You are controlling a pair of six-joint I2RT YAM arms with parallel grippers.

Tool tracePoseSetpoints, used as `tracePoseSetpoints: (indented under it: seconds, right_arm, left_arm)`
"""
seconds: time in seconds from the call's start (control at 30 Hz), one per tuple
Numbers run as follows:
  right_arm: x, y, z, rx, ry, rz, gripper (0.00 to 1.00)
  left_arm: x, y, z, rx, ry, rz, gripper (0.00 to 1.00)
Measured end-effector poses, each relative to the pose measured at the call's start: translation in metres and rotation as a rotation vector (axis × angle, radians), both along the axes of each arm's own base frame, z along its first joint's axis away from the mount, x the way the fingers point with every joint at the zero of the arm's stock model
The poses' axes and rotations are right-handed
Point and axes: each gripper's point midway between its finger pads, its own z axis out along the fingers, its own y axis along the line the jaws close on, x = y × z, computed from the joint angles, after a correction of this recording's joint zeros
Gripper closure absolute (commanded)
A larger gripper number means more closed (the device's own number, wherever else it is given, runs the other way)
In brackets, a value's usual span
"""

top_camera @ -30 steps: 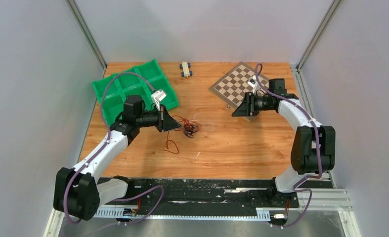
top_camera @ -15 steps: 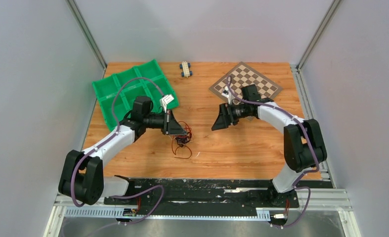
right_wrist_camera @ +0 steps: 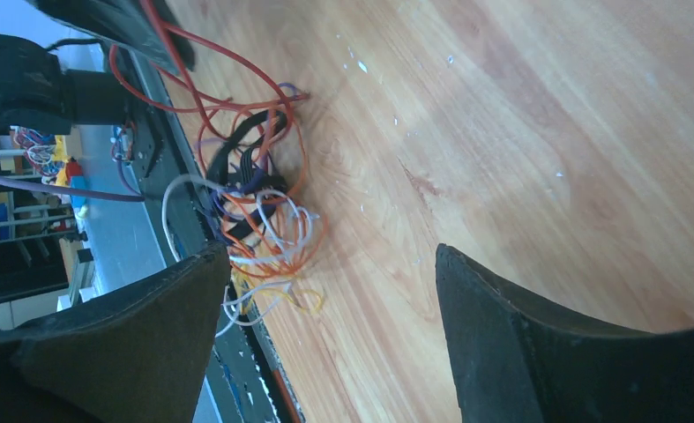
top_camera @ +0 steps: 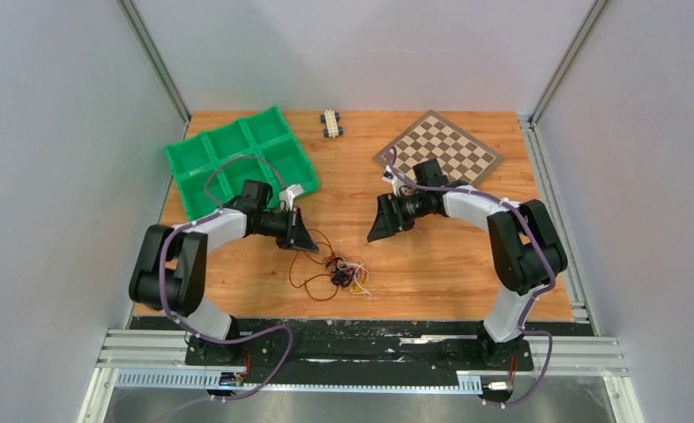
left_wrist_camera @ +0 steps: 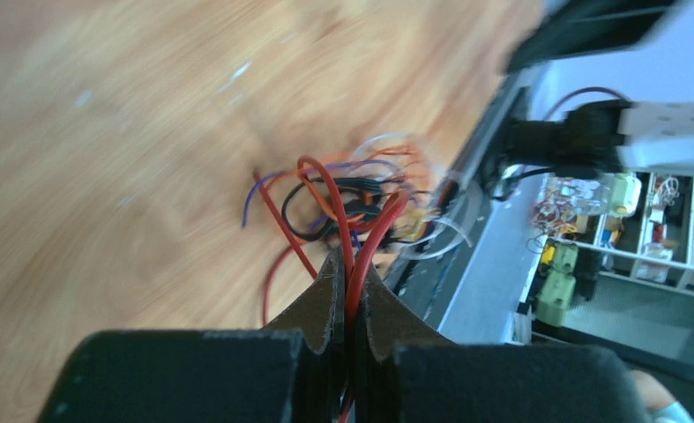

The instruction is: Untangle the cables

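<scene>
Tangle of thin red, orange, black, white and yellow cables (top_camera: 344, 275) is found on the wooden desk (top_camera: 449, 264), close to the front edge and a little left of centre. A tight dark knot is seen in the middle. Loose white and yellow loops are spread on its right side, and a red-orange loop is laid out flat on its left. The tangle is not separated yet.

One red strand (left_wrist_camera: 369, 247) is led up out of the knot into the left jaws. The left jaws are closed on that strand, which is pinched between the two black tips in the left wrist view. They are held just back-left of the knot.

The right jaws are spread wide with nothing between them. They are held back-right of the knot, aimed toward it, and are seen apart from the tangle in the top view.

Further out, a green plastic compartment tray (top_camera: 237, 150) is set at the back-left corner of the desk. A brown-and-cream chessboard (top_camera: 440, 145) is laid, rotated, at the back-right. A small white-and-blue block (top_camera: 331, 122) is placed at the back edge between the two.
</scene>
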Motion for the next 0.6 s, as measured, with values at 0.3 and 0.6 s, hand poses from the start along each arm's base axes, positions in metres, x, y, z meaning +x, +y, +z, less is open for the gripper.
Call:
tracePoseSetpoints:
  seconds: [0.3,0.6]
  right_arm:
    - [-0.044,0.026,-0.035,-0.077,0.075,0.099,0.16]
    - [-0.055,0.05,-0.052,-0.082,0.092,0.168,0.79]
  left_arm:
    - [-0.012,0.019,-0.063,0.194,0.191,0.015,1.0]
    - [-0.011,0.023,-0.066,0.225,0.172,0.009,1.0]
